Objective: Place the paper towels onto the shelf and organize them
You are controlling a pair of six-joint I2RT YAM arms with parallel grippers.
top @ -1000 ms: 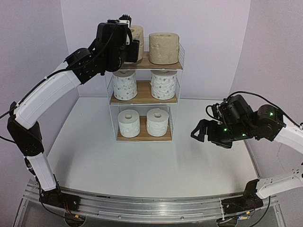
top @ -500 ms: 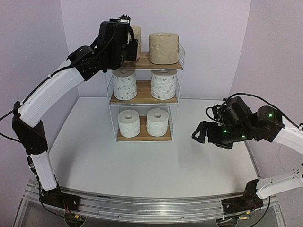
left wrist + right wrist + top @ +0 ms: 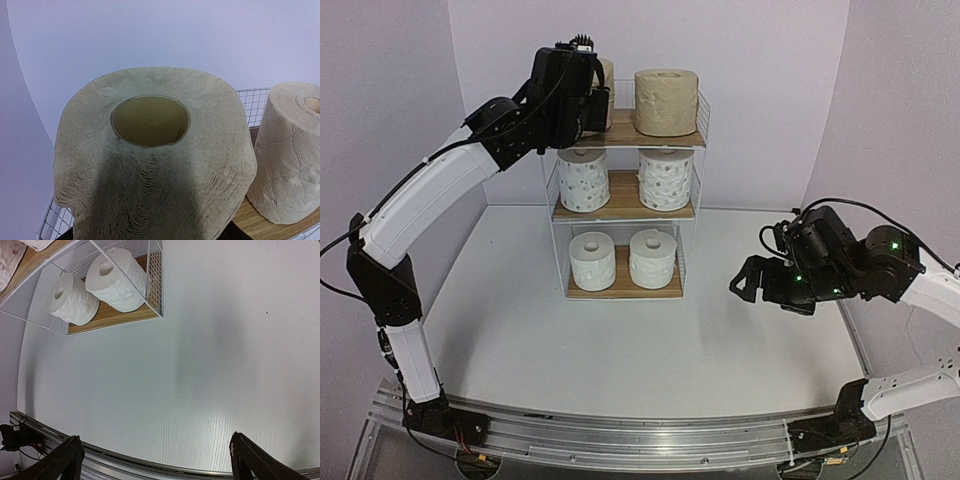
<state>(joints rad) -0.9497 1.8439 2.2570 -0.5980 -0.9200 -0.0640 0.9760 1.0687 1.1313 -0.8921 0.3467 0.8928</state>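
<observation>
Leftward and slightly down: that is how my left gripper [image 3: 592,100] has shifted over the last second, moving together with the left beige roll [image 3: 150,165] on the top board. The roll itself has moved left too. My right gripper [image 3: 752,282] has stayed nearly still, over the table [image 3: 620,350].

I read this as the last placement being finished or nudged straight, since nothing remains off the shelf [image 3: 623,205]. From the left wrist camera the roll fills the view and stands upright on the board, just beside the right beige roll [image 3: 666,100]. The left jaws are still clamped on it. The right jaws are spread wide with nothing between them, well apart from the shelf.

Count: six rolls, all shelved.
- Top tier: two beige.
- Middle tier: two with dotted print, left [image 3: 585,182] and right [image 3: 666,178].
- Bottom tier: two plain white, left [image 3: 592,260] and right [image 3: 653,258].

One shelf, three boards, two rolls on each.
</observation>
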